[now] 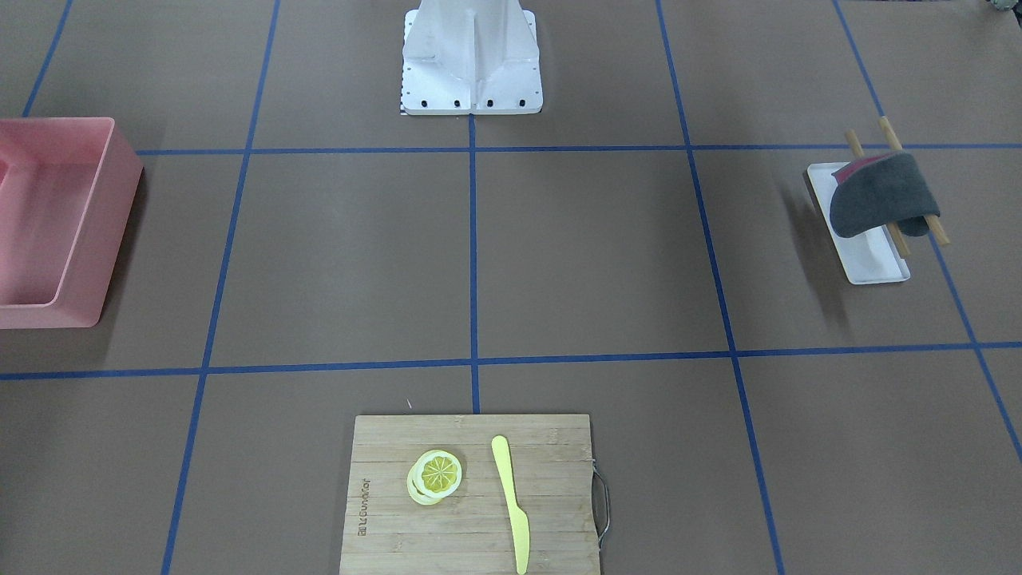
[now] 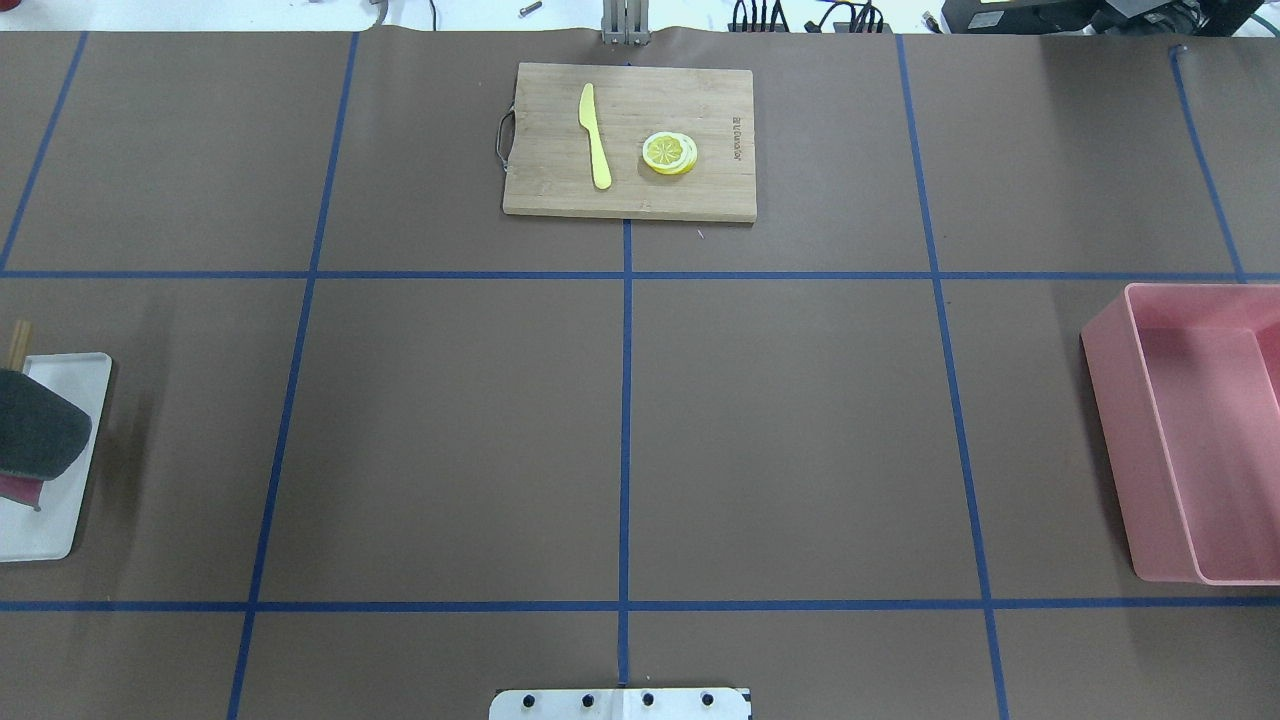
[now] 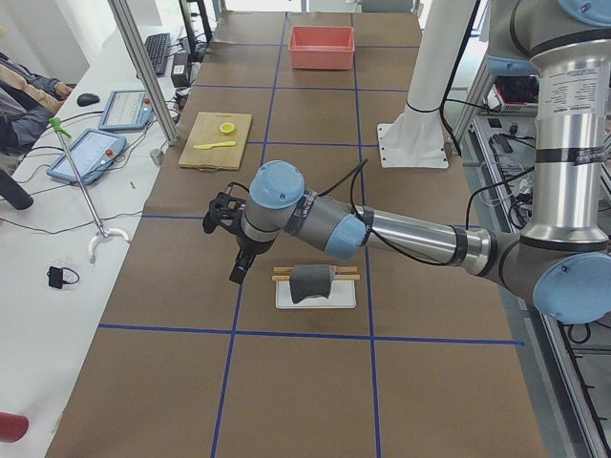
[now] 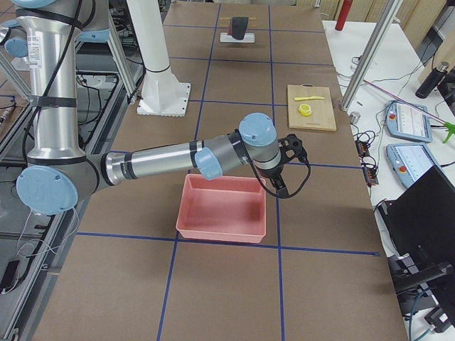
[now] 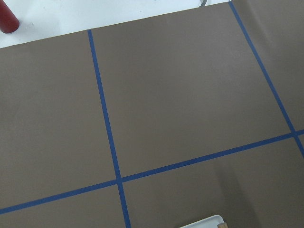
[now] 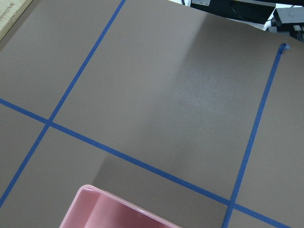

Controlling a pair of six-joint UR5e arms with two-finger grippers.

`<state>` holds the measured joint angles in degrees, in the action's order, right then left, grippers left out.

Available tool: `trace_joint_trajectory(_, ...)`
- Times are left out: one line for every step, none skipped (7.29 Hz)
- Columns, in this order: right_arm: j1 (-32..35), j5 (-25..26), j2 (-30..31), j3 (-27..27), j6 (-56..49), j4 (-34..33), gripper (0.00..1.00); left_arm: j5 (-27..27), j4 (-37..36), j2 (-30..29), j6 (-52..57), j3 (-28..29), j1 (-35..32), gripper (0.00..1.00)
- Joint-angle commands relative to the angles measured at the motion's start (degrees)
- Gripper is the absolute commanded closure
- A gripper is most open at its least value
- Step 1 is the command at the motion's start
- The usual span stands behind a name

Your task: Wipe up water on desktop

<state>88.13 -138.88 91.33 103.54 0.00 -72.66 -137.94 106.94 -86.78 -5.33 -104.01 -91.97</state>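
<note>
The desktop point(image 2: 780, 420) is a flat brown top with a blue tape grid; no water shows on it. A dark grey cloth point(image 1: 878, 196) hangs over two wooden sticks on a white tray point(image 1: 866, 259) at the robot's left end, also in the overhead view point(image 2: 35, 425). My left gripper point(image 3: 245, 257) shows only in the exterior left view, hovering above the desktop beside the cloth point(image 3: 310, 281); it is open. My right gripper point(image 4: 275, 179) shows only in the exterior right view, above the far rim of the pink bin point(image 4: 220, 234); it is open.
The pink bin point(image 2: 1110, 440) stands at the robot's right end. A bamboo cutting board point(image 2: 540, 185) with a yellow knife point(image 2: 595, 135) and lemon slices point(image 2: 670, 152) lies at the far middle edge. The white robot base point(image 1: 471, 60) stands on the robot's side.
</note>
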Motion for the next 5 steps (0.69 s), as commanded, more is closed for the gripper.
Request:
trace_joint_trajectory(0.0, 0.0, 0.1, 0.3, 0.0, 0.0, 0.00, -0.3, -0.2, -0.1, -0.1, 0.9, 0.0, 0.02)
trace_joint_trajectory(0.0, 0.1, 0.1, 0.3, 0.0, 0.0, 0.00, -0.1, 0.2, 0.0, 0.5, 0.7, 0.0, 0.02)
trace_joint_trajectory(-0.1, 0.4, 0.1, 0.0, 0.0, -0.6, 0.00, 0.0, 0.5, 0.3, 0.8, 0.5, 0.0, 0.02)
trace_joint_trajectory(-0.1, 0.4, 0.6, -0.6, 0.0, -0.7, 0.00, -0.4, 0.5, 0.3, 0.8, 0.2, -0.1, 0.02)
trace_joint_trajectory(-0.1, 0.4, 2.1, -0.5, -0.1, -0.3, 0.00, -0.4, 0.5, 1.2, 0.0, 0.3, 0.0, 0.02)
